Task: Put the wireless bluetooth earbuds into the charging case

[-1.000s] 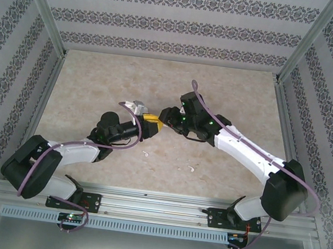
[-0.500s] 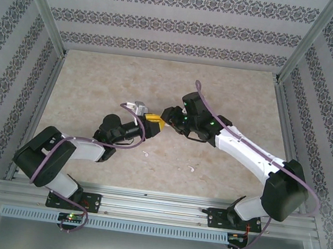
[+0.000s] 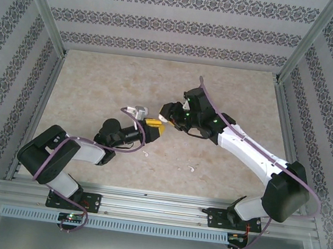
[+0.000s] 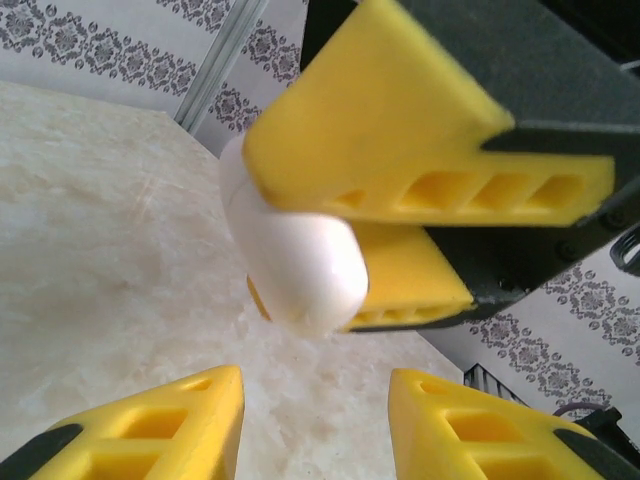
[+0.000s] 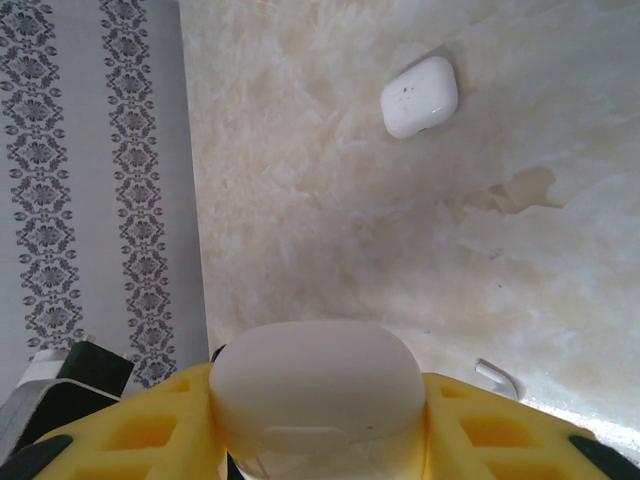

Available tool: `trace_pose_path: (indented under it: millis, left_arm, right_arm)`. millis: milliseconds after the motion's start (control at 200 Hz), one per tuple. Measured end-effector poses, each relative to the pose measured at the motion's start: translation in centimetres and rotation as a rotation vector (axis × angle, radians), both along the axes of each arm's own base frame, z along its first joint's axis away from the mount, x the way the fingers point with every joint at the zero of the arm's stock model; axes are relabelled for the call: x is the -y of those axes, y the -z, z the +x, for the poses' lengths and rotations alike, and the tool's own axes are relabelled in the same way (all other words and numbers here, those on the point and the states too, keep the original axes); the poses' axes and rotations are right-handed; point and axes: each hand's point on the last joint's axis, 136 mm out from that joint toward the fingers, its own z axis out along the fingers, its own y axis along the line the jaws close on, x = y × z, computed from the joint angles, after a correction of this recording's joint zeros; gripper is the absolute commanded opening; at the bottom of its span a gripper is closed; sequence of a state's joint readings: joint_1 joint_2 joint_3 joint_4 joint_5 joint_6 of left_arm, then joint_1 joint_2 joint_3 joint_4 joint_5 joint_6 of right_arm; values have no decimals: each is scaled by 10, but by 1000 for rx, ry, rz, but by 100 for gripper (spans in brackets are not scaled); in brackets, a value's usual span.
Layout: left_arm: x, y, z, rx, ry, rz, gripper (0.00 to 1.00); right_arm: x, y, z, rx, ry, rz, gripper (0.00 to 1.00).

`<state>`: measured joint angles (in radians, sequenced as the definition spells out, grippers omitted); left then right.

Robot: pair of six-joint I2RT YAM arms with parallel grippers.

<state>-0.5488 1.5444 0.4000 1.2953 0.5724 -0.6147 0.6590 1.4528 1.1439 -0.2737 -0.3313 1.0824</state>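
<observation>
No text, label, brand, number or sign can be read. The white charging case [image 5: 315, 385] between the fingers of the right gripper [image 5: 315, 430] is plain. The second case [image 5: 420, 97], lying ahead of this gripper on the table [image 5: 320, 220], is plain as well.

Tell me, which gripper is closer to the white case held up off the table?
Right. The right gripper clamps the white case; the left gripper faces it, open, with a gap between.

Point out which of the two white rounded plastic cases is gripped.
The white rounded case pinched in the right gripper; the other case lies free on the beige tabletop.
</observation>
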Motion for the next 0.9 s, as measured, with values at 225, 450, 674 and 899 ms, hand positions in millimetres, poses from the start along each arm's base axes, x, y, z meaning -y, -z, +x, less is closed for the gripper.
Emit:
trace_pose_path:
  millis: [225, 450, 674, 899]
  left_arm:
    - [4, -11, 15, 6, -27, -31, 34]
    - [5, -12, 21, -1, -41, -47, 16]
    - [5, -14, 22, 0, -48, -56, 9]
    - [3, -18, 23, 3, -59, -64, 3]
  right_arm:
    - [-6, 1, -5, 1, -24, 0, 36]
    - [-5, 0, 0, 16, -6, -12, 38]
    - [-5, -2, 1, 24, -5, -12, 39]
    - [-7, -5, 3, 36, -5, -3, 42]
